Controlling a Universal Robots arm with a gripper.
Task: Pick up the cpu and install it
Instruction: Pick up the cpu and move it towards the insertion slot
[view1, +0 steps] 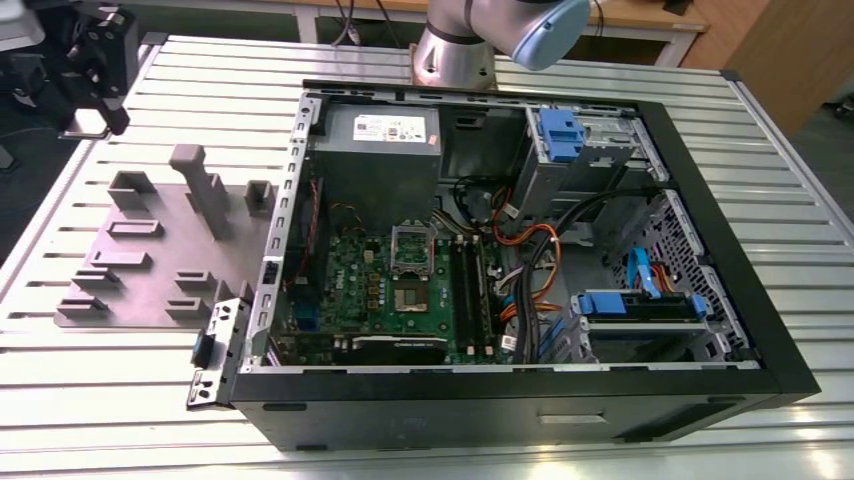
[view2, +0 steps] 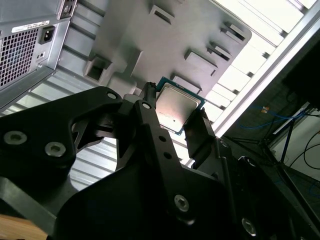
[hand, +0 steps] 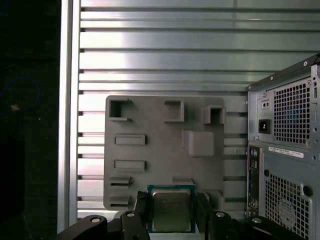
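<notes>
The gripper (hand: 172, 201) is clamped on the cpu (hand: 171, 212) near the grey tray (view1: 160, 262), which sits at nine o'clock from the case (view1: 507, 410).
The thin edge grip may slip and drop the chip.

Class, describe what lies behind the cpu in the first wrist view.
The cpu, gripped between the jaws, hangs in front of the grey fixture plate on the slatted table. The plate area directly behind the chip is covered.

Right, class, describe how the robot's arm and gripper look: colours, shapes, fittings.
The arm is a silver-grey tube with a pale blue rounded joint cap. The gripper is matt black, built of flat angular links fastened with silver screws; its narrow fingers carry small round holes.
</notes>
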